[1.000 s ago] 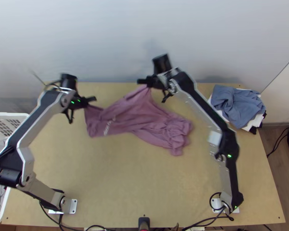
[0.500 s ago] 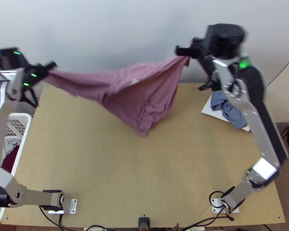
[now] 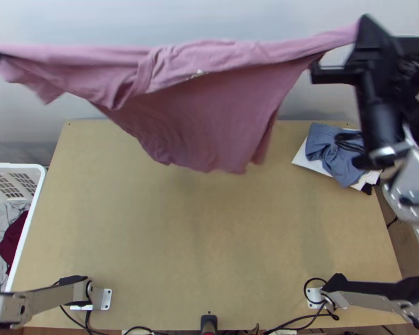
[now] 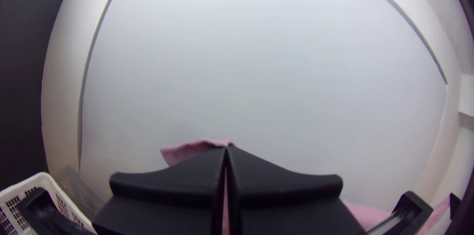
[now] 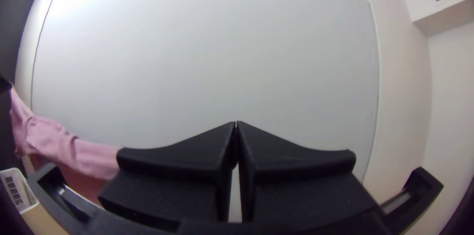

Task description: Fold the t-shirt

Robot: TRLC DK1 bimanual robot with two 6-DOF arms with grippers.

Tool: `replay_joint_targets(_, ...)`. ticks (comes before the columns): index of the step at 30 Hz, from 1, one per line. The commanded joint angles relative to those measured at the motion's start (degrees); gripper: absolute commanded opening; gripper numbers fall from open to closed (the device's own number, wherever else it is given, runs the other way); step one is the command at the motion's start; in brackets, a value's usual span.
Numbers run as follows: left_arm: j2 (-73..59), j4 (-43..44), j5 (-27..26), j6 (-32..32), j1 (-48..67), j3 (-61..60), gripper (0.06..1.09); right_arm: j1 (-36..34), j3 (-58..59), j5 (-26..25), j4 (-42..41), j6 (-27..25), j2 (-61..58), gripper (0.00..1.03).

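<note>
A pink t-shirt (image 3: 209, 111) hangs stretched crosswise above the far side of the counter (image 3: 198, 234), its raised ends pinched in the closed left pincer (image 4: 226, 148) and right pincer (image 5: 236, 123); its loose, lowest part should land first.

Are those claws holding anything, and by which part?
Yes: a pink t-shirt, by the two ends of its stretched upper edge, one in the left claw, one in the right claw. Whether those are sleeve, shoulder or hem, I can't tell.

Cloth pile (image 3: 325, 151) (blue uppermost) on a light wooden table (image 3: 181, 251)
</note>
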State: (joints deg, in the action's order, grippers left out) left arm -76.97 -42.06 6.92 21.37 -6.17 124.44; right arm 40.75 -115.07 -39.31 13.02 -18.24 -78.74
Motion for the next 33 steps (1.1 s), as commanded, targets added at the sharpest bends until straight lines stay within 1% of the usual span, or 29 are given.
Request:
replay_joint_targets(1, 5.9, 3.4, 0.1, -2.6, 0.0, 3.2, 0.10, 6.5, 10.2, -3.9, -18.6, -17.4, 8.5, 0.03)
replay_joint_targets(4, 8.4, 5.1, 0.2, -2.8, -0.1, 3.3, 0.10, 10.1, 13.0, -4.7, -23.3, -24.1, 10.7, 0.03)
replay_joint_targets(6, 10.2, 6.9, 1.8, -4.1, -0.4, 3.2, 0.10, 13.2, 15.7, -5.6, -28.5, -30.5, 12.5, 0.03)
replay_joint_targets(7, 11.1, 7.0, 1.9, -4.7, -0.5, 3.1, 0.10, 14.9, 16.6, -6.0, -30.2, -33.0, 13.3, 0.03)
replay_joint_targets(8, 11.9, 7.0, 2.0, -6.2, -0.9, 2.6, 0.10, 16.6, 16.8, -7.0, -30.5, -34.4, 13.9, 0.03)
replay_joint_targets(11, 14.3, 7.0, 2.7, -7.0, -3.8, 1.9, 0.10, 20.3, 17.0, -10.2, -30.2, -36.4, 15.3, 0.03)
replay_joint_targets(16, 15.3, 5.2, 3.6, -7.1, -5.5, 0.1, 0.10, 26.0, 19.0, -18.7, -28.5, -36.9, 15.9, 0.03)
replay_joint_targets(19, 13.6, 7.3, 4.5, -4.9, -5.7, -5.9, 0.10, 26.1, 21.0, -19.9, -24.4, -32.3, 16.2, 0.03)
replay_joint_targets(23, 5.5, 12.1, 4.8, 0.3, -4.7, -8.2, 0.10, 25.6, 24.5, -19.8, -24.0, -31.1, 15.9, 0.03)
replay_joint_targets(24, 2.8, 13.1, 5.5, 1.0, -3.1, -8.1, 0.10, 25.0, 25.7, -19.8, -24.1, -30.4, 15.9, 0.03)
replay_joint_targets(26, -2.8, 14.1, 8.7, 1.0, 1.8, -6.9, 0.10, 22.5, 28.1, -19.2, -23.3, -27.6, 15.8, 0.03)
replay_joint_targets(27, -5.5, 14.5, 8.8, 1.5, 3.3, -6.7, 0.10, 20.2, 29.0, -17.9, -19.6, -23.4, 15.8, 0.03)
replay_joint_targets(28, -8.0, 14.5, 8.8, 1.7, 4.6, -6.7, 0.10, 16.7, 29.2, -15.2, -12.8, -15.7, 15.6, 0.03)
replay_joint_targets(29, -10.5, 14.5, 8.8, 2.1, 5.5, -6.7, 0.10, 12.2, 29.1, -11.2, -6.1, -8.0, 15.0, 0.03)
replay_joint_targets(30, -12.9, 14.5, 8.8, 2.3, 7.4, -6.8, 0.10, 8.5, 29.0, -8.1, -0.5, -1.9, 14.3, 0.03)
replay_joint_targets(31, -15.3, 14.7, 8.9, 2.6, 8.8, -6.8, 0.10, 5.7, 29.3, -6.3, 2.5, 2.7, 13.5, 0.03)
replay_joint_targets(33, -19.9, 15.8, 9.2, 3.0, 11.4, -6.7, 0.10, 1.3, 30.8, -2.9, 4.7, 8.5, 12.2, 0.03)
